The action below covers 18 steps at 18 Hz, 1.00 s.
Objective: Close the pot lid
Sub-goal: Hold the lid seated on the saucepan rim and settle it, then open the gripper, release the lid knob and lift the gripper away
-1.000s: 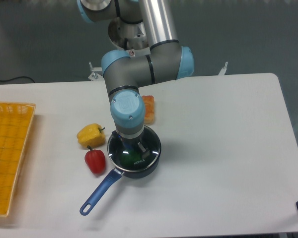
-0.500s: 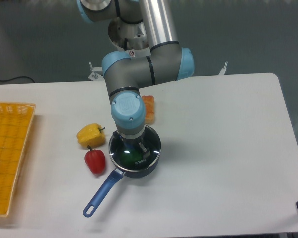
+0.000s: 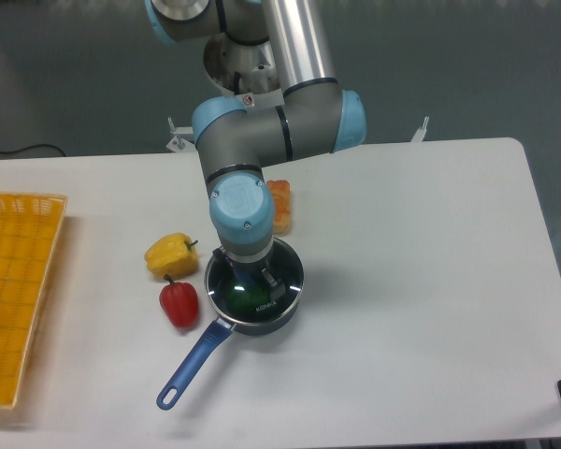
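Gripper points straight down over the lid, a clear glass disc lying on the round dark pot; grip cannot be told. Long blue handle angles forward-left. Glossy red pepper sits beside it on the white table.

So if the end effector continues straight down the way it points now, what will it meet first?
Most likely the lid, which lies on the pot. The end effector points down at its centre, so the knob would come first, though the wrist hides it and any gap.
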Motion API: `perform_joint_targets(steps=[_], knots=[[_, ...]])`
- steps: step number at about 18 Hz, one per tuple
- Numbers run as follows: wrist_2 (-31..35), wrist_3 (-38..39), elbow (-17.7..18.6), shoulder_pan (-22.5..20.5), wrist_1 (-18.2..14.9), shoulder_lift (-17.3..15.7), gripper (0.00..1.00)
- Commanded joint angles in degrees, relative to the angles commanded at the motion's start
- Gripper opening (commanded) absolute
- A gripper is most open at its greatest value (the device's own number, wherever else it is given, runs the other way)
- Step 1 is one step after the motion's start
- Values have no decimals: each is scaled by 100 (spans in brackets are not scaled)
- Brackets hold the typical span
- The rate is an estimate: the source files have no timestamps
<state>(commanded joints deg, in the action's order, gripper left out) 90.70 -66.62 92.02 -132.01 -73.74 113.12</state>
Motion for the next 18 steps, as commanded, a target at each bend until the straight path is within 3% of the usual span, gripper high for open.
perform_joint_targets(steps=[8, 13, 18], knots=[[9, 0, 0, 0, 0, -141, 100], [0, 0, -9, -53, 18, -395, 100], [-18, -114, -9, -430, 35, -676, 100]])
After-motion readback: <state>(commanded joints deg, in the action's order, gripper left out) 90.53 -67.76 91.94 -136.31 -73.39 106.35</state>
